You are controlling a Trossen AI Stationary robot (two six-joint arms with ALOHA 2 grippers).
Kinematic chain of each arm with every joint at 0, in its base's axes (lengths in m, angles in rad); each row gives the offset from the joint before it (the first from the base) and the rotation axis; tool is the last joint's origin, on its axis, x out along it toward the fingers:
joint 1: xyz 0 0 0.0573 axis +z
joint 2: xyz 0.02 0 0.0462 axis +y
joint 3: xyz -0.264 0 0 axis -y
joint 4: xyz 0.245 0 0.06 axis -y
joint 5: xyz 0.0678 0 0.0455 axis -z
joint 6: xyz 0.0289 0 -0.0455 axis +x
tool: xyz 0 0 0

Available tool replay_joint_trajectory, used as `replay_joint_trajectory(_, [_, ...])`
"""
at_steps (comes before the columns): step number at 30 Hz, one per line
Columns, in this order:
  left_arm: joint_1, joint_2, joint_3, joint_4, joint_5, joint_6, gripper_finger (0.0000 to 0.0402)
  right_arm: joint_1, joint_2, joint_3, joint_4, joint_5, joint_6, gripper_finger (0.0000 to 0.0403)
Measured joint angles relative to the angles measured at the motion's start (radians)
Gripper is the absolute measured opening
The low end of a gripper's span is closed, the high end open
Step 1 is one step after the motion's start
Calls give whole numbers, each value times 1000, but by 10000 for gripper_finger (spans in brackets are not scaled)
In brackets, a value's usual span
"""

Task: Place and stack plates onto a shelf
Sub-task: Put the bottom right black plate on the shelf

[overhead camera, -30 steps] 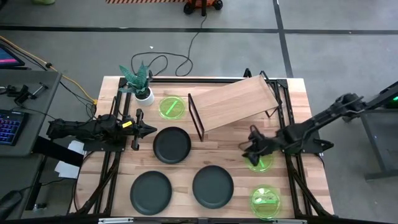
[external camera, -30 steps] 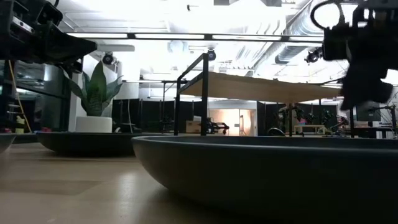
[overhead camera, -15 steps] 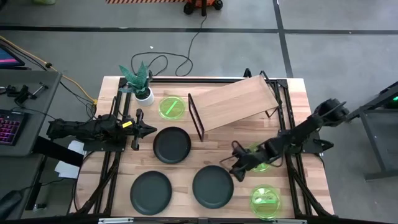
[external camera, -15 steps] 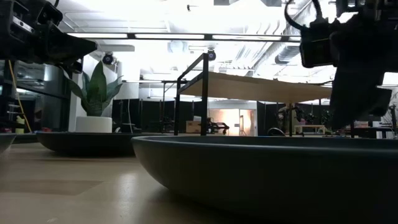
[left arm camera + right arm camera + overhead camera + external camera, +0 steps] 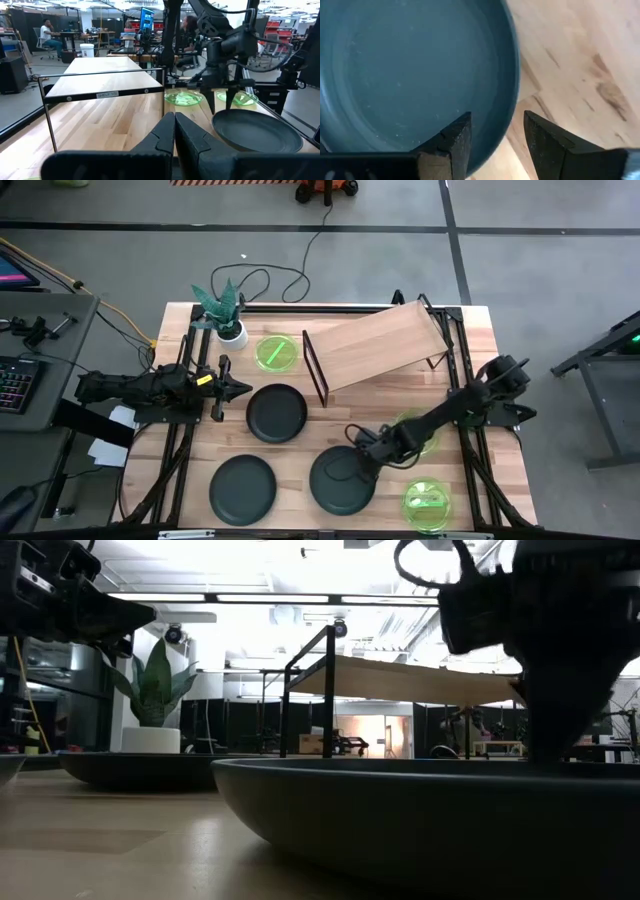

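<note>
Three dark grey plates lie flat on the tabletop: one at mid table [image 5: 277, 412], one near left [image 5: 242, 488], one near right [image 5: 342, 480]. Three green plates lie flat at the far left [image 5: 276, 352], right [image 5: 418, 432] and near right [image 5: 428, 502]. The tilted light-wood shelf [image 5: 375, 345] stands at the far middle on its black frame. My right gripper [image 5: 358, 455] is open and points down over the near-right dark plate's far rim [image 5: 512, 85], one finger inside the rim and one outside. My left gripper [image 5: 240, 388] is shut and empty, left of the mid-table plate. My right gripper stands open astride the near-right dark plate's far rim [image 5: 506, 131], coming from above. One finger [image 5: 455, 137] is over the plate's inside and one [image 5: 542, 135] is over the table outside. I cannot tell whether either finger touches the plate, which lies flat on the table.
A white pot with a green plant [image 5: 225, 315] stands at the far left corner, beside the far-left green plate. The shelf's black frame [image 5: 315, 370] rises just right of the mid-table plate. Bare wood shows between the plates near the table's middle [image 5: 300, 445].
My right gripper has gone from above the right green plate toward the table's near left, and down, to the far rim of the near-right dark plate. The plates have stayed where they were.
</note>
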Motion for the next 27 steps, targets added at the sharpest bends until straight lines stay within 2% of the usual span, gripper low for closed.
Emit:
replay_joint_trajectory(5, [0,0,0,0,0,0,3,0,37,0,-15,-4,21,160])
replay_joint_trajectory(8, [0,0,0,0,0,0,3,0,45,0,-21,-4,13,143])
replay_joint_trajectory(11, [0,0,0,0,0,0,3,0,46,1,-28,-1,-18,99])
replay_joint_trajectory(14, [0,0,0,0,0,0,3,-1,44,1,-34,-2,-60,32])
replay_joint_trajectory(16, [0,0,0,0,0,0,3,-3,44,3,-18,-13,-88,12])
replay_joint_trajectory(27, [0,0,0,0,0,0,3,-70,-49,-3,-61,-200,-308,0])
